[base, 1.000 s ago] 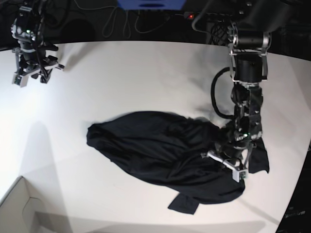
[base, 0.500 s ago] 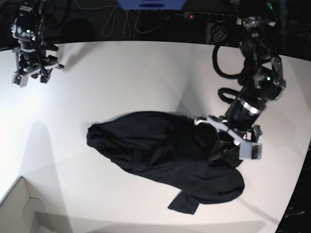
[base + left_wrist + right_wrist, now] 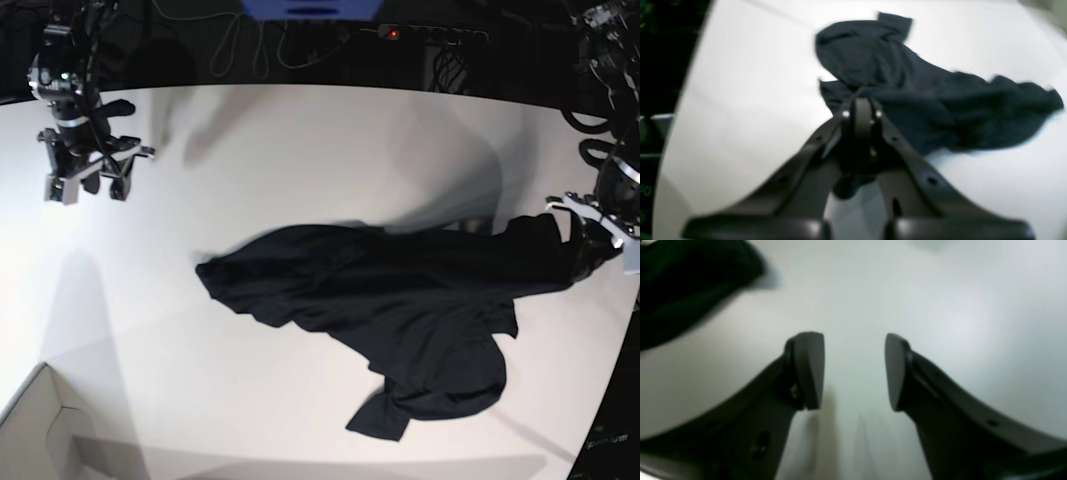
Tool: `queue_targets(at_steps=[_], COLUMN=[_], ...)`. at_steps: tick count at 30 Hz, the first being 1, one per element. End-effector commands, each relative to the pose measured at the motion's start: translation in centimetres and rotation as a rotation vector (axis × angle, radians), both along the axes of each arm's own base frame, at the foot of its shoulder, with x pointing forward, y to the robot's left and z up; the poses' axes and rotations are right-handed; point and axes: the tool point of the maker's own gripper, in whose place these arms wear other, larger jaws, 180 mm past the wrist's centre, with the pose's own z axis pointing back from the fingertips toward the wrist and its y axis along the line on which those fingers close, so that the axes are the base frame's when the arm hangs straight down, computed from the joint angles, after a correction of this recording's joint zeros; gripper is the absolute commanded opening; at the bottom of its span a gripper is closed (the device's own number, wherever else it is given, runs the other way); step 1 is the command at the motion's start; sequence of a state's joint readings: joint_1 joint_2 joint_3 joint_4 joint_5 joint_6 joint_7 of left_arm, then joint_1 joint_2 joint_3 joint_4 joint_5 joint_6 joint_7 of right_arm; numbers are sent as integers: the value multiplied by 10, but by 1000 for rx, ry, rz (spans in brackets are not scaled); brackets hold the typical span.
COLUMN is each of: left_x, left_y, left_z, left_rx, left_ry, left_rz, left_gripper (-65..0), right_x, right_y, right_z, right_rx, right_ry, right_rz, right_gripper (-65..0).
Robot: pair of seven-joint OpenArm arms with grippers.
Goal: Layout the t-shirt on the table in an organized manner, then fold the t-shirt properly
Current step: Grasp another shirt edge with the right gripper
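The left gripper (image 3: 598,237) has pulled a pinch of the t-shirt (image 3: 400,300) out toward the right edge of the table (image 3: 300,150), and the cloth has stretched out behind it. A moment ago the shirt already lay long from left to right, with that gripper down at its right part. The right gripper (image 3: 88,180) has drifted a little nearer and its fingers have spread wider.

In the left wrist view the left gripper (image 3: 860,110) has its fingers pressed together, and black cloth hangs down from between them, so it is holding the t-shirt (image 3: 907,90). In the right wrist view the right gripper (image 3: 853,371) has its fingers apart with only bare table (image 3: 957,306) between them. It holds nothing.

The shirt lies in the middle and right part of the table. Its long way runs left to right, from a loose end at mid-table to the pinched end at the right edge. A lump and a small flap sit on the near side.

From the right gripper, the shirt lies to the right and nearer the front, well apart from its fingers. The loose left end is the part closest to that arm, so I think that arm should reach there next
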State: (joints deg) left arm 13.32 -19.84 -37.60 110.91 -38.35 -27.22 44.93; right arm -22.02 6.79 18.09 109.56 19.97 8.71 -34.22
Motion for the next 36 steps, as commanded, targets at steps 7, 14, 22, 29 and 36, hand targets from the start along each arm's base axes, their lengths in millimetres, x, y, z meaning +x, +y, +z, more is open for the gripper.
queue_targets(at_steps=[7, 14, 22, 29, 36], left_x=[-10, -24, -26, -32, -42], left_y=[20, 28, 24, 12, 13], left_z=[-25, -58, -65, -76, -84], left_rx=[105, 157, 135, 95, 89], left_ry=[67, 172, 181, 197, 227], left_rz=[-16, -36, -28, -29, -22], left_gripper=[-649, -649, -649, -649, -649], right_x=[39, 53, 66, 89, 112], right_y=[75, 127, 187, 242, 256], right_z=[22, 13, 6, -4, -13], right_rx=[65, 118, 159, 177, 168], right_ry=[-108, -94, -80, -56, -27], right_rz=[210, 339, 492, 620, 643], right_gripper=[-348, -346, -278, -277, -277])
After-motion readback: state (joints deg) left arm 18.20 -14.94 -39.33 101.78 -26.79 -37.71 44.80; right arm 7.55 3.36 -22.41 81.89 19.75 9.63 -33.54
